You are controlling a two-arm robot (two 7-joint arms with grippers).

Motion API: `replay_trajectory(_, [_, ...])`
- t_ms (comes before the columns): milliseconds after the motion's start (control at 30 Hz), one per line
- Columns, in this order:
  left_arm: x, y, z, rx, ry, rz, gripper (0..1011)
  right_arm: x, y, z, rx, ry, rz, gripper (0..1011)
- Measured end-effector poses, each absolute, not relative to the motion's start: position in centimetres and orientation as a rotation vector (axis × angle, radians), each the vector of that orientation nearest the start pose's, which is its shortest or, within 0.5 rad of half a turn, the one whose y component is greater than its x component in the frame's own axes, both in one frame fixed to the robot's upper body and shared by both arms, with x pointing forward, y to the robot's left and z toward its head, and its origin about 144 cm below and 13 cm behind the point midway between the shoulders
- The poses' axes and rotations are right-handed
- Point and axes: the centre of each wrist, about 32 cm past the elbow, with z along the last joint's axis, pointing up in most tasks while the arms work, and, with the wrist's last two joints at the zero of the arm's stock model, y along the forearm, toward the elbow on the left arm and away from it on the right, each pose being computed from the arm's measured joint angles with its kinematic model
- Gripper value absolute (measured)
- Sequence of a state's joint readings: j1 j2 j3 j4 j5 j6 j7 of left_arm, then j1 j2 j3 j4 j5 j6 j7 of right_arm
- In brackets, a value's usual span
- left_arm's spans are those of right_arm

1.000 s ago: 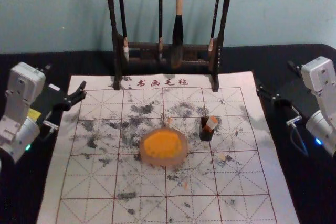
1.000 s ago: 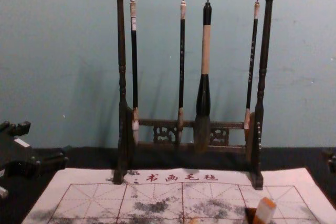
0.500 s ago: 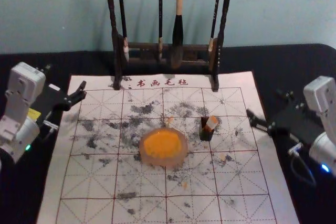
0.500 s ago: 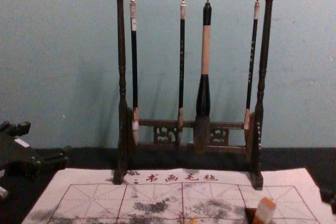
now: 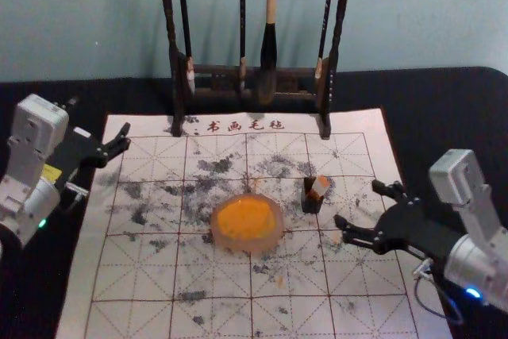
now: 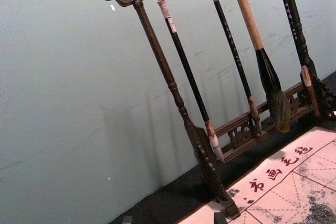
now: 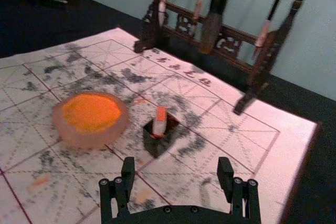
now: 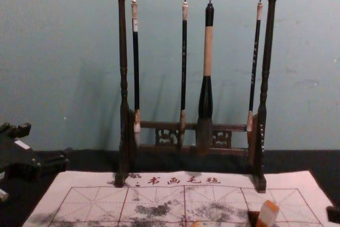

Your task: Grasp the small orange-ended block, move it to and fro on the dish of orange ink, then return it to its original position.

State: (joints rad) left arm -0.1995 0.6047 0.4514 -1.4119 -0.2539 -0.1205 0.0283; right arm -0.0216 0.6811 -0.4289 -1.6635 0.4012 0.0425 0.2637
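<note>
Black surface [image 5: 448,109]: right of round orange-ink dish [image 5: 248,245], wide black right hand [image 5: 358,204] faces white orange-ended block [image 5: 320,187], likely light, stiff, side-gripped best; left hand [image 5: 98,116], wide, lies left.

Bright orange on the ink [image 5: 246,216], cloudy pink on the dish [image 5: 268,244]. Orange on the tip of the block [image 7: 159,122], whitish below. On the small holder [image 7: 151,142], dimly seen, probably black. Pinkish white on the mat [image 5: 127,275], with a dark red grid, dashed crosses and diagonals, red characters, grey-black blotches, faint orange smudges. Dark brown on the rack [image 8: 123,62], black and tan on the thickest brush [image 8: 207,51], blue-green on the wall [image 8: 308,51].
</note>
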Motion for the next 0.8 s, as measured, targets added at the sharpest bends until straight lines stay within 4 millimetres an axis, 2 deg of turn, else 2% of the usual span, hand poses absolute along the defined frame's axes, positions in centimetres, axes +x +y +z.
replay_trajectory(433, [48.9, 31.0, 114.0, 0.304, -0.285, 1.248, 1001, 43.5, -25.9, 112.6, -0.267, -0.004, -0.873, 1002])
replay_trajectory(800, [48.9, 31.0, 114.0, 0.304, -0.285, 1.248, 1001, 44.4, -24.8, 112.2, -0.260, -0.005, -0.889, 1002])
